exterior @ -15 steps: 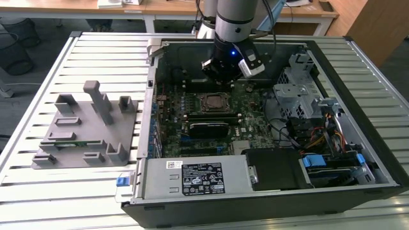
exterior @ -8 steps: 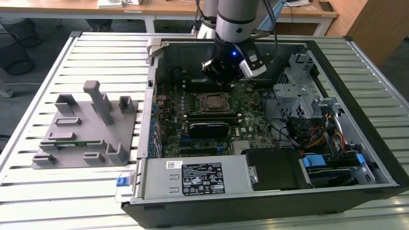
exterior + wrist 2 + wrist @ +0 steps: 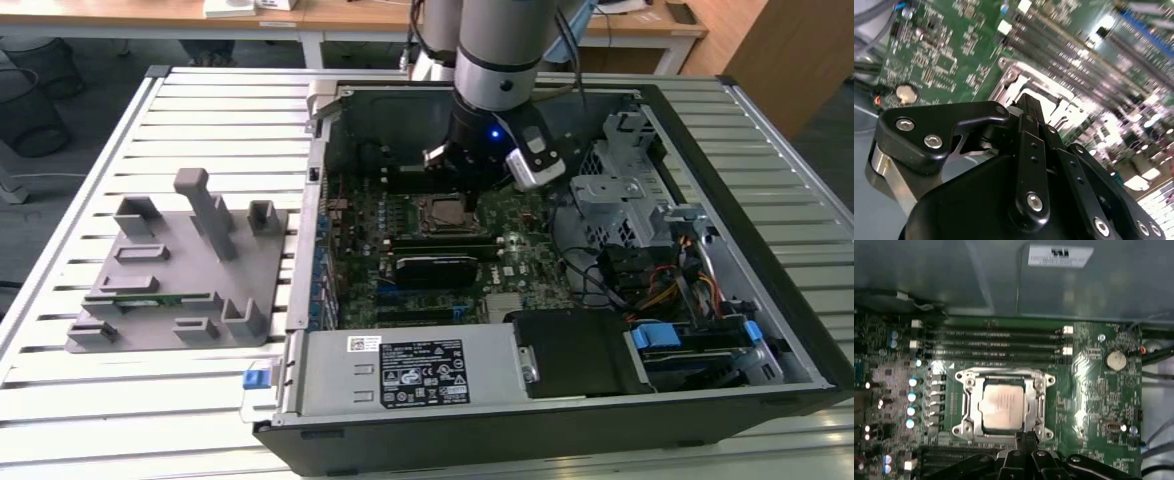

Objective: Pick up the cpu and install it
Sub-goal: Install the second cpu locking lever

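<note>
The cpu (image 3: 1004, 407) is a pale silvery square lying flat inside the metal socket frame (image 3: 965, 407) on the green motherboard (image 3: 1099, 390). In the exterior view the cpu (image 3: 443, 210) shows as a small pale square in the middle of the open computer case. My gripper (image 3: 454, 180) hangs just above the board, at the socket's edge. In the first wrist view its black fingertips (image 3: 1025, 437) stand close together beside the frame, with nothing between them. The second wrist view shows my gripper (image 3: 1028, 106) over the bright socket frame (image 3: 1014, 75).
The open case (image 3: 694, 100) walls in the board, with a drive cage (image 3: 621, 190), cables (image 3: 667, 290) and a power supply (image 3: 414, 372) around it. Empty memory slots (image 3: 999, 342) run along the socket. A grey plastic fixture (image 3: 180, 270) holding a green memory stick (image 3: 147, 298) stands at the exterior view's left.
</note>
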Tool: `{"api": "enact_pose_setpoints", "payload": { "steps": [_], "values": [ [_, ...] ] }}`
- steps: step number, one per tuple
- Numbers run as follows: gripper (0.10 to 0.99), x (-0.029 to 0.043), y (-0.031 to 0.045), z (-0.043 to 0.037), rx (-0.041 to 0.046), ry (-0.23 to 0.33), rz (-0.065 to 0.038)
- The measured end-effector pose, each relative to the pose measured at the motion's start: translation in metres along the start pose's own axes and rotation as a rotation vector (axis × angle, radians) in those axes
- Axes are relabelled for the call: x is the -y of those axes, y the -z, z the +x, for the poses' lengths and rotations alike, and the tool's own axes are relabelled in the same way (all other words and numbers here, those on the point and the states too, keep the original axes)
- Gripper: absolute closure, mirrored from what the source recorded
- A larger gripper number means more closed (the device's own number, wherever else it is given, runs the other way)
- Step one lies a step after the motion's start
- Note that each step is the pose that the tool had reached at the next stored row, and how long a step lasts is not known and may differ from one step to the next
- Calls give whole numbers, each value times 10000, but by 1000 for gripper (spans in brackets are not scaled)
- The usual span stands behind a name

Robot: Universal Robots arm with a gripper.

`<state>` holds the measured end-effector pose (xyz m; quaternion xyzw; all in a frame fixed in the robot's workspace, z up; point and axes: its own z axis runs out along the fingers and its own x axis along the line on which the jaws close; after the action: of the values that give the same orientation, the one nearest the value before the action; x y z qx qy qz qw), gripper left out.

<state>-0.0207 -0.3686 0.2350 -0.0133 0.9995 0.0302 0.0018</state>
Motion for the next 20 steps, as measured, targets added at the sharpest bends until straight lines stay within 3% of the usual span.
{"api": "enact_pose_setpoints", "payload": {
  "steps": [3,6,10,14,16,20],
  "values": [
    [980,67,3,2,1,0,-1],
    [980,89,2,2,0,-1,-7],
    [980,122,0,3,-16,-2,-258],
    [980,151,-13,8,-16,-4,-277],
    [980,157,-22,42,-16,-2,-280],
    [980,166,-30,204,-16,-1,-277]
  ]
}}
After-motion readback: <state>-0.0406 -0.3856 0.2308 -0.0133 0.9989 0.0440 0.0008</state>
